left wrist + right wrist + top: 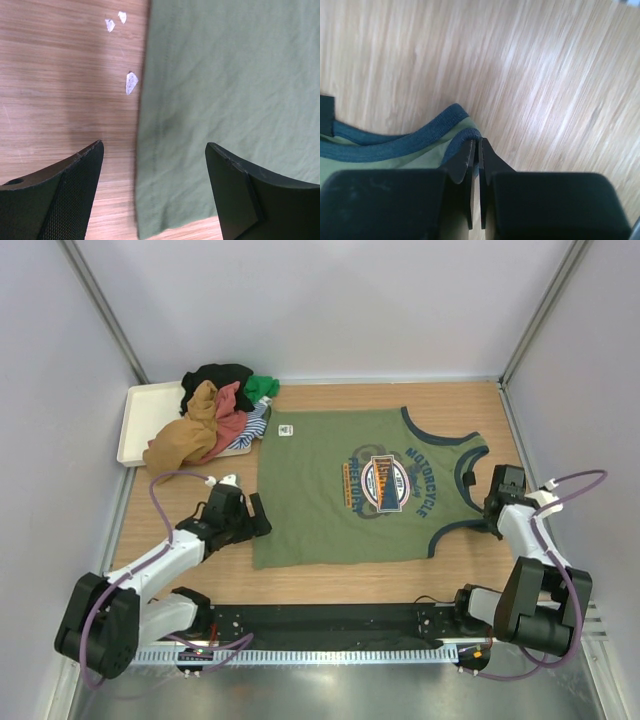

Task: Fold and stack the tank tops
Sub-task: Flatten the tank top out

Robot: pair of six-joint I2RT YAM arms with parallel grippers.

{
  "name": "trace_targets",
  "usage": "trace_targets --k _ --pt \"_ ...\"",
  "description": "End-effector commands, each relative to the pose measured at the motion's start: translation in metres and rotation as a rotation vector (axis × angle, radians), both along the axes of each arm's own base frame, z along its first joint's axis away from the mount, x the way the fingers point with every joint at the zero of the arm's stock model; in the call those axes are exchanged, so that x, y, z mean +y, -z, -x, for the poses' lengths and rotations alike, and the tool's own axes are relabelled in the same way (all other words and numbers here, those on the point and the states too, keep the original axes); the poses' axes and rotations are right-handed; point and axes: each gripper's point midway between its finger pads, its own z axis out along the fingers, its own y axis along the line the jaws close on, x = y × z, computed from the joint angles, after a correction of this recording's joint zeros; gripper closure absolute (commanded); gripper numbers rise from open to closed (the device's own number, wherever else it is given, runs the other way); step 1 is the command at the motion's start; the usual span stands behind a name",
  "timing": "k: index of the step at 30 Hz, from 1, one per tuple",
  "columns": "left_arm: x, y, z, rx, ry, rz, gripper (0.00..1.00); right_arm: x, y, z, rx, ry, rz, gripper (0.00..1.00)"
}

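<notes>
An olive green tank top (pixel 320 490) with navy trim and a chest print lies flat on the wooden table, straps to the right. My right gripper (pixel 492 502) is at its lower strap. In the right wrist view the right gripper (pixel 477 142) is shut on the strap's navy trim (pixel 395 145). My left gripper (pixel 258 515) hovers at the hem's left edge. In the left wrist view it stands open (pixel 154 145), straddling the edge of the green cloth (pixel 225 90) near the bottom corner. More tank tops (pixel 215 410), mustard, red, black and others, lie in a heap at the back left.
A cream tray (pixel 140 415) sits at the back left, partly under the heap. A few white flecks (pixel 131 82) lie on the wood beside the hem. Grey walls close in the table on three sides.
</notes>
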Motion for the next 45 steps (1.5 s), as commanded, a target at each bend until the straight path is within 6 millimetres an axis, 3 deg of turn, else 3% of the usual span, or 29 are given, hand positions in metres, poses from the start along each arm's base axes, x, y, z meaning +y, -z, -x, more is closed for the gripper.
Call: trace_targets --k 1,4,7,11,14,19,25,29,33,38,45 --pt "-0.004 -0.008 -0.010 0.002 -0.022 0.014 0.17 -0.031 -0.034 -0.010 -0.029 0.041 0.162 0.91" --pt "0.001 -0.005 -0.012 0.025 -0.041 -0.014 0.16 -0.038 -0.049 -0.016 -0.082 0.021 0.220 0.85" --pt "0.001 -0.004 -0.014 0.025 -0.049 -0.017 0.16 -0.032 -0.053 -0.024 -0.125 -0.043 0.208 0.69" --pt "-0.001 -0.005 -0.015 0.026 -0.051 -0.006 0.16 -0.031 -0.064 -0.020 -0.147 -0.031 0.212 0.24" --pt "-0.005 -0.002 -0.013 0.043 -0.042 0.009 0.16 -0.027 -0.072 -0.025 -0.202 -0.055 0.209 0.17" --pt "-0.007 0.002 -0.007 0.078 -0.038 0.022 0.16 -0.015 -0.073 -0.033 -0.264 -0.073 0.142 0.16" --pt "0.007 0.001 0.005 0.119 -0.123 -0.005 0.17 -0.008 -0.063 -0.034 -0.283 -0.072 0.099 0.16" --pt "0.005 0.003 0.024 0.207 -0.152 0.026 0.19 0.006 -0.053 -0.046 -0.333 -0.124 0.031 0.14" --pt "-0.010 0.003 0.037 0.251 -0.116 0.115 0.28 0.013 -0.042 -0.048 -0.337 -0.134 -0.009 0.13" --pt "-0.022 0.008 0.056 0.303 -0.074 0.163 0.50 0.013 -0.041 -0.049 -0.344 -0.139 -0.008 0.13" --pt "-0.013 0.012 0.079 0.324 -0.151 0.152 0.48 0.020 -0.034 -0.048 -0.369 -0.156 -0.029 0.13"
